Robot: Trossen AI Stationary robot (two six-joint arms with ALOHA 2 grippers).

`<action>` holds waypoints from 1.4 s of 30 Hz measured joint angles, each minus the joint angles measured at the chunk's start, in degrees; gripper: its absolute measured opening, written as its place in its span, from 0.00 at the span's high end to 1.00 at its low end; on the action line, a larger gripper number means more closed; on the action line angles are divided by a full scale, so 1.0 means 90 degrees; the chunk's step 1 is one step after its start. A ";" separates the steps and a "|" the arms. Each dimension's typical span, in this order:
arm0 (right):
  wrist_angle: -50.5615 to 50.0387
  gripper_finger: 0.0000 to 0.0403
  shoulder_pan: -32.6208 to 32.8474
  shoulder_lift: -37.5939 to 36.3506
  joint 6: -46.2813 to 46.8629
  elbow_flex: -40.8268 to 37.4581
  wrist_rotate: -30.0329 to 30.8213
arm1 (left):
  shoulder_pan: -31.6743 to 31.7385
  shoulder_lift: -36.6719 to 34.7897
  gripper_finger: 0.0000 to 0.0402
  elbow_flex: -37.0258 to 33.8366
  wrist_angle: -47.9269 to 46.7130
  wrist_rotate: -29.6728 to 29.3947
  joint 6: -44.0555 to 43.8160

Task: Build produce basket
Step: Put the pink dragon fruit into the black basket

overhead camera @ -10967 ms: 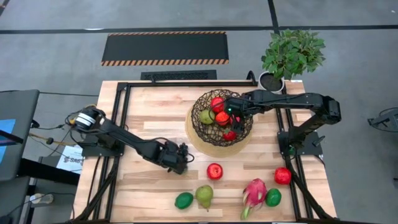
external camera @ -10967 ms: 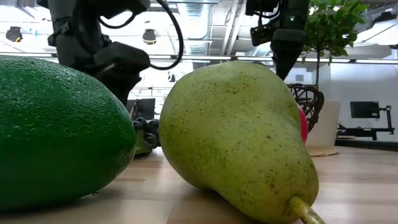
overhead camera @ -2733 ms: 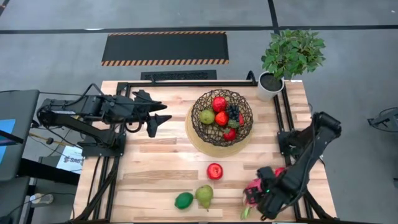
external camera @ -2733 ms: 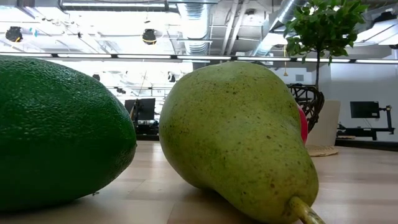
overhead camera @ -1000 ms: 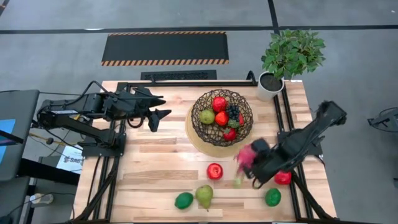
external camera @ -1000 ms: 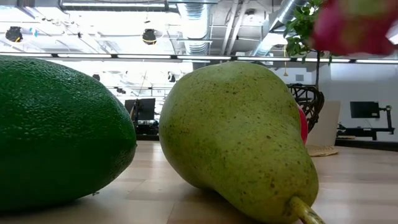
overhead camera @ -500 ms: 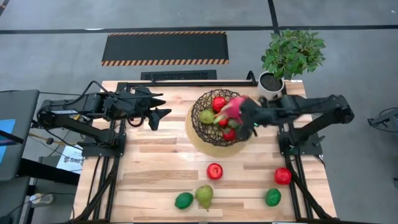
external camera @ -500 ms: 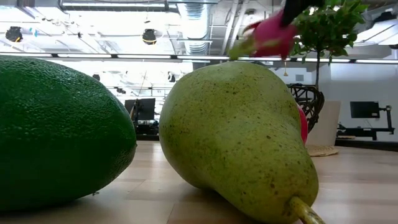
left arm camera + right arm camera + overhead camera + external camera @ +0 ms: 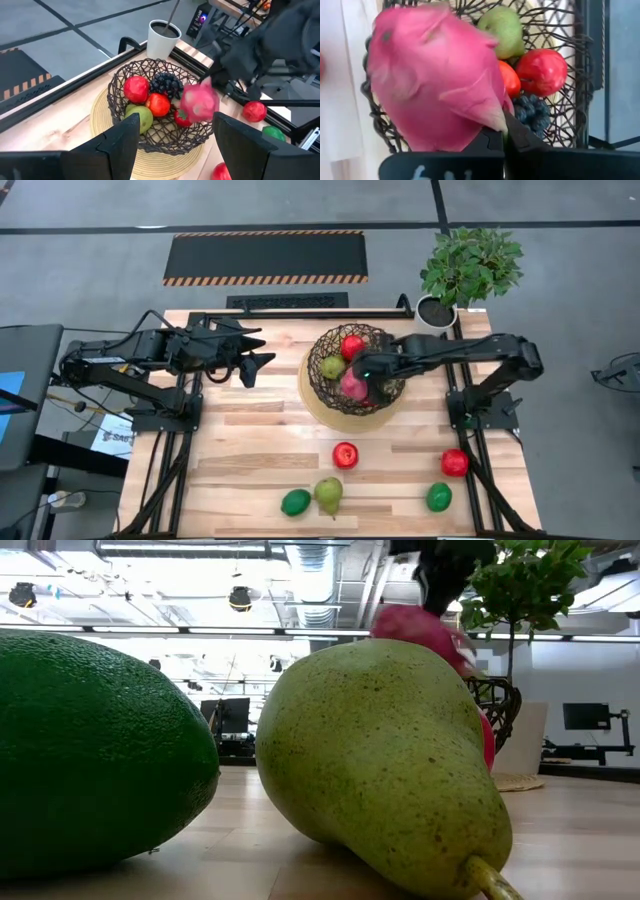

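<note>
Right pincer (image 9: 362, 376) has carried the dragon fruit (image 9: 353, 385) from the table (image 9: 250, 470) to above the basket (image 9: 325, 395).
It grips the fruit, unreleased (left pincer (image 9: 250, 370) open, idle); apples, pear, limes remain.

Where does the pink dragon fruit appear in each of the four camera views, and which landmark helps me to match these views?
High view: the dragon fruit is held by the right gripper over the basket.
Low view: upper right, behind the big pear, at.
Left wrist view: right of centre, over the basket's right side, at.
Right wrist view: fills the left and centre, at.
Shared landmark: the basket.
</note>
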 joint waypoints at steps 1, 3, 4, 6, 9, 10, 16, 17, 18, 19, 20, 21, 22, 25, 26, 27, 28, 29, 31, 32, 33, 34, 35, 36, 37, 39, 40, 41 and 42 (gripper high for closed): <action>0.0011 0.99 0.0005 0.0096 -0.0090 0.0000 -0.0001 | 0.0000 0.0000 0.41 0.0000 0.0002 -0.0017 0.0000; 0.0065 0.99 0.0005 0.0245 -0.0217 0.0000 0.0000 | 0.0000 0.0000 0.41 0.0000 0.0005 -0.0038 0.0000; 0.0111 1.00 0.0005 0.0309 -0.0232 0.0000 -0.0002 | 0.0000 0.0000 0.41 0.0000 0.0004 -0.0064 -0.0001; 0.0206 1.00 -0.0014 0.0414 -0.0238 0.0013 -0.0050 | 0.0000 0.0000 0.41 0.0000 0.0007 -0.0137 -0.0002; 0.0191 0.99 -0.0069 0.0490 -0.0168 0.0145 -0.0099 | 0.0000 0.0000 0.41 0.0000 0.0007 -0.0183 -0.0002; 0.0184 0.99 -0.0076 0.0490 -0.0128 0.0219 -0.0102 | 0.0000 0.0000 0.41 0.0000 0.0007 -0.0185 -0.0002; 0.0165 0.99 -0.0259 0.0478 0.0164 0.0830 -0.0715 | 0.0000 0.0000 0.41 0.0000 0.0007 -0.0180 -0.0002; 0.0183 0.99 -0.0312 0.0473 0.0218 0.0864 -0.0762 | 0.0000 0.0000 0.41 0.0000 0.0007 -0.0178 0.0002; 0.0185 0.99 -0.0365 0.0473 0.0238 0.0867 -0.0777 | 0.0000 0.0000 0.41 0.0000 0.0007 -0.0180 0.0002; 0.0157 0.99 -0.0414 0.0475 0.0238 0.0863 -0.0773 | 0.0000 0.0000 0.41 0.0000 0.0007 -0.0179 0.0005; 0.0126 0.99 -0.0460 0.0480 0.0241 0.0857 -0.0775 | 0.0000 0.0000 0.41 0.0000 0.0007 -0.0178 0.0006; 0.0114 0.99 -0.0500 0.0480 0.0276 0.0857 -0.0775 | 0.0000 0.0000 0.41 0.0000 0.0006 -0.0177 0.0010; 0.0125 0.99 -0.0540 0.0480 0.0338 0.0857 -0.0772 | 0.0000 0.0000 0.41 0.0000 0.0006 -0.0177 0.0016; 0.0146 0.99 -0.0638 0.0540 0.0474 0.0857 -0.0938 | 0.0000 0.0000 0.41 0.0000 0.0005 -0.0176 0.0022; 0.0139 0.99 -0.0665 0.0586 0.0507 0.0857 -0.0966 | 0.0000 0.0000 0.41 0.0000 0.0003 -0.0176 0.0022; 0.0139 0.99 -0.0694 0.0617 0.0529 0.0855 -0.0969 | 0.0000 0.0000 0.41 0.0000 0.0002 -0.0176 0.0022; 0.0134 0.99 -0.0722 0.0624 0.0529 0.0850 -0.0985 | 0.0000 0.0000 0.41 0.0000 0.0005 -0.0176 0.0022; 0.0145 0.99 -0.0743 0.0652 0.0540 0.0853 -0.0985 | -0.0001 0.0000 0.41 0.0000 0.0002 -0.0176 0.0022; 0.0303 0.99 -0.0757 0.0785 0.0683 0.0872 -0.0995 | 0.0000 0.0000 0.41 0.0000 0.0002 -0.0176 0.0022; 0.0296 0.99 -0.0787 0.0839 0.0751 0.0847 -0.1048 | 0.0000 0.0000 0.41 -0.0001 0.0000 -0.0173 0.0022; 0.0262 0.99 -0.0815 0.0905 0.0826 0.0838 -0.1128 | 0.0000 0.0000 0.41 -0.0002 0.0002 -0.0173 0.0022; 0.0257 0.99 -0.0811 0.0974 0.0892 0.0851 -0.1128 | 0.0000 -0.0002 0.41 -0.0002 0.0000 -0.0175 0.0022; 0.0263 0.98 -0.0811 0.1010 0.0971 0.0857 -0.1127 | 0.0000 0.0000 0.41 -0.0002 -0.0002 -0.0173 0.0024; 0.0186 0.97 -0.0825 0.1033 0.1044 0.0855 -0.1131 | -0.0001 0.0000 0.41 -0.0002 -0.0011 -0.0175 0.0024; 0.0133 0.96 -0.0845 0.1055 0.1080 0.0850 -0.1131 | -0.0002 0.0000 0.41 -0.0002 -0.0023 -0.0173 0.0024; 0.0166 0.94 -0.0865 0.1189 0.1139 0.0869 -0.1130 | 0.0000 -0.0001 0.41 -0.0002 -0.0035 -0.0173 0.0024; 0.0171 0.93 -0.0882 0.1223 0.1144 0.0853 -0.1133 | 0.0000 0.0000 0.41 -0.0003 -0.0054 -0.0169 0.0024; 0.0140 0.92 -0.0911 0.1233 0.1143 0.0835 -0.1137 | 0.0000 0.0000 0.41 -0.0005 -0.0057 -0.0154 0.0024; 0.0133 0.91 -0.0931 0.1256 0.1148 0.0845 -0.1148 | -0.0002 0.0000 0.41 -0.0005 -0.0054 -0.0146 0.0024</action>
